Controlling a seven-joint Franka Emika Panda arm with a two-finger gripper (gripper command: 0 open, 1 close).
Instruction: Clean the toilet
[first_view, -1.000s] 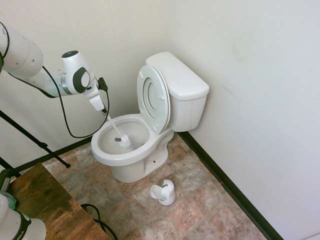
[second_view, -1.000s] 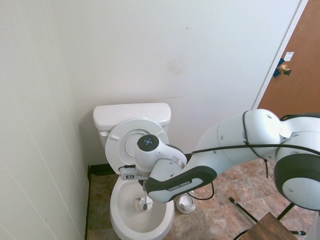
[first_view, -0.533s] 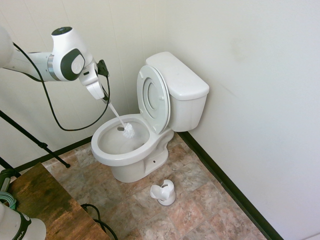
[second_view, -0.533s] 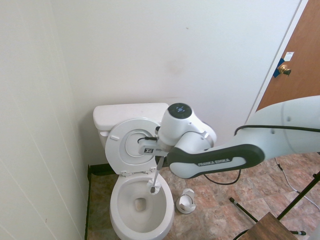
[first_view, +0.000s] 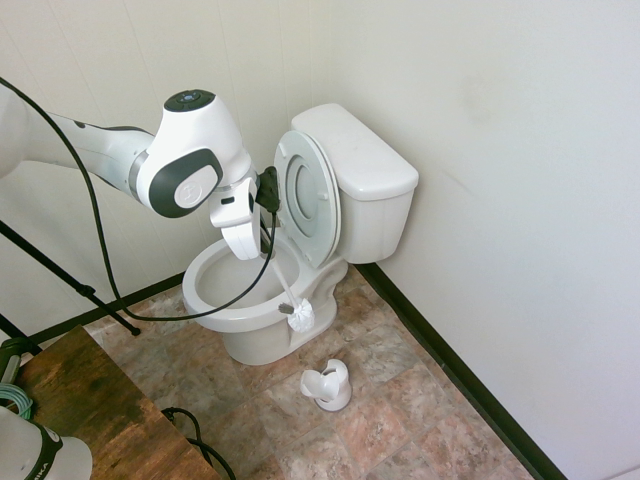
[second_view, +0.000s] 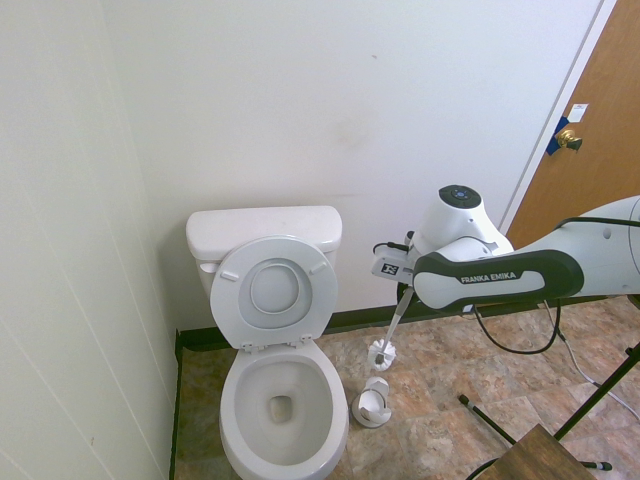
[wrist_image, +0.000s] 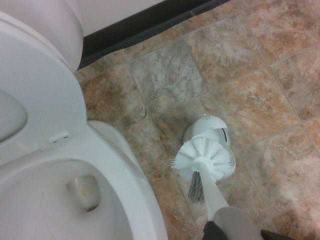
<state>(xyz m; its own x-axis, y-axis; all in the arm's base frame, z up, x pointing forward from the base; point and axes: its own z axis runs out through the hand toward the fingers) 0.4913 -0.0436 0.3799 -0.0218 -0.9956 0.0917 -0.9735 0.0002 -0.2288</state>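
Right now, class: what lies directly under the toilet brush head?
Under the brush head sits the white brush holder on the tiled floor. The holder's inside is hidden by the bristles.

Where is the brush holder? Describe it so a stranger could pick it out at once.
Start at the white toilet in the corner. On the tiled floor just beside its base sits the brush holder, a small white cup-like stand. It is the only loose object lying on the floor beside the toilet.
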